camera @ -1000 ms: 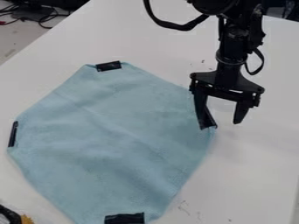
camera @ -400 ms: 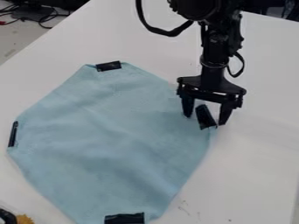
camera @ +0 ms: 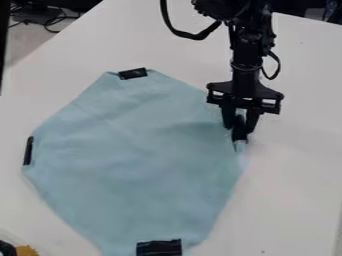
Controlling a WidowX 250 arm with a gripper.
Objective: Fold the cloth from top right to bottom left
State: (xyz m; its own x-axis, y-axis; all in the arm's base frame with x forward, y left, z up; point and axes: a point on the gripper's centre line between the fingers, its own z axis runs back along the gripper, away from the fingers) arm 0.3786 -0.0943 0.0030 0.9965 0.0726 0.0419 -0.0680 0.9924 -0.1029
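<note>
The gripper (camera: 239, 129) hangs at the cloth's right corner and is shut on it, with the black-taped end pinched between its two fingers. Light blue and lightly wrinkled, the cloth (camera: 140, 160) lies spread over the white table. Black patches mark its other corners: one at the top, one at the left and one at the bottom edge of the view. The tape at the held corner is partly hidden by the fingers.
The white table (camera: 294, 165) extends around the cloth. A yellow-and-black object (camera: 25, 250) sits at the bottom left corner. Dark cables (camera: 50, 19) lie beyond the table at the upper left. A dark vertical strip runs along the upper left edge.
The gripper first moved left over the right corner, then its fingers drew together on the taped end. The cloth has shifted a little to the right, and a dark strip has appeared at the left edge.
</note>
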